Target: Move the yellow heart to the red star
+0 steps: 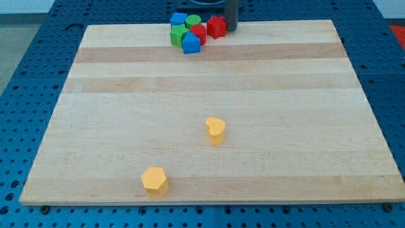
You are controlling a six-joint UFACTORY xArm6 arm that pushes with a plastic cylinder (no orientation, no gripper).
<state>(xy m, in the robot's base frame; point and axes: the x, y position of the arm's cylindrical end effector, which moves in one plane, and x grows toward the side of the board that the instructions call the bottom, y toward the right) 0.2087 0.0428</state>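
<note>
The yellow heart [216, 130] lies alone on the wooden board [285, 126], a little below its middle. The red star [216, 26] sits at the view's top edge of the board, on the right side of a tight cluster of blocks. My tip [231, 29] is at the top edge, just right of the red star and close to it; I cannot tell if they touch. The tip is far above the yellow heart.
The cluster holds a second red block [199, 32], two green blocks [193, 22] [178, 35] and two blue blocks [179, 19] [191, 43]. A yellow hexagon block [155, 180] lies near the board's bottom edge, left of the heart.
</note>
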